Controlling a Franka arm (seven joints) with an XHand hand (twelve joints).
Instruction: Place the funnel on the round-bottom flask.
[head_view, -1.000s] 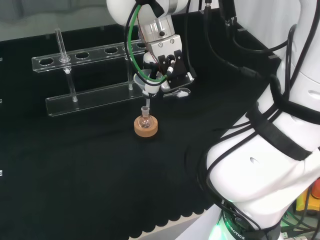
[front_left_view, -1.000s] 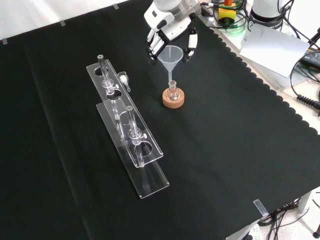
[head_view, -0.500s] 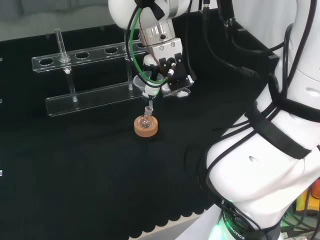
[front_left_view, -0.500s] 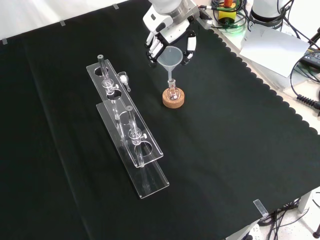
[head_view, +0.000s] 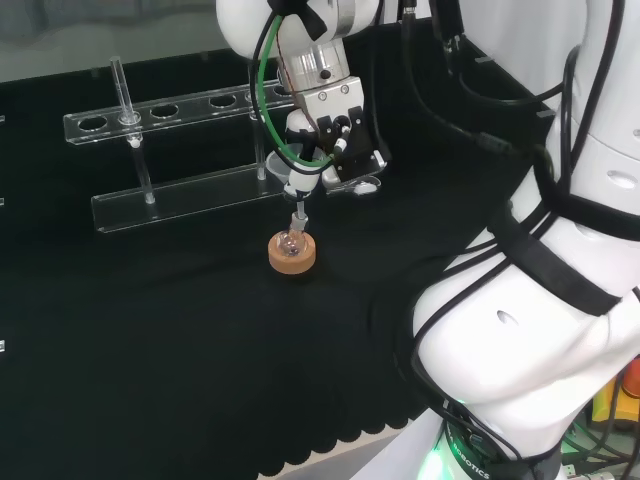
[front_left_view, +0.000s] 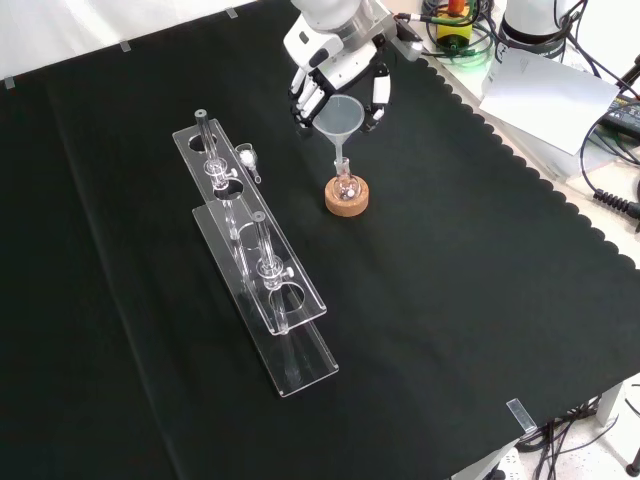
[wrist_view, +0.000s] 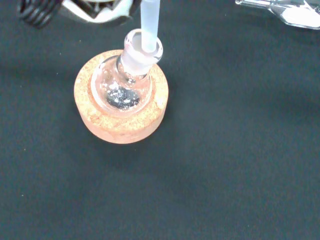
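1. since a second ago my hand (front_left_view: 335, 72) has come down a little with the funnel (front_left_view: 341, 116), and the funnel's stem, which hung just above the flask's mouth, now reaches into it.
2. my hand sits at the top centre of the front view, fingers (front_left_view: 303, 100) curled down around the funnel's cone, pinching it from both sides.
3. in the head view my hand (head_view: 335, 130) is in the upper middle of the frame, with the funnel's stem (head_view: 297, 210) pointing straight down from it.
4. the round-bottom flask (front_left_view: 346, 186) stands upright in a cork ring (front_left_view: 346, 199) just below my hand, above the middle of the front view.
5. in the wrist view the frosted stem (wrist_view: 149, 25) enters the flask's neck (wrist_view: 141, 50); the bulb (wrist_view: 121, 90) sits in the cork ring (wrist_view: 120, 117), with small pale specks at its bottom.
6. i cannot tell whether the funnel's cone already rests on the neck; its stem is inside the mouth.
7. a clear tube rack (front_left_view: 262, 270) runs down the left centre of the front view, well apart from the flask, with upright support posts (front_left_view: 256, 240) in it.
8. in the head view the rack (head_view: 170, 150) lies in the upper left, behind the flask (head_view: 292, 241).
9. the desk (front_left_view: 480, 300) is covered in black cloth.
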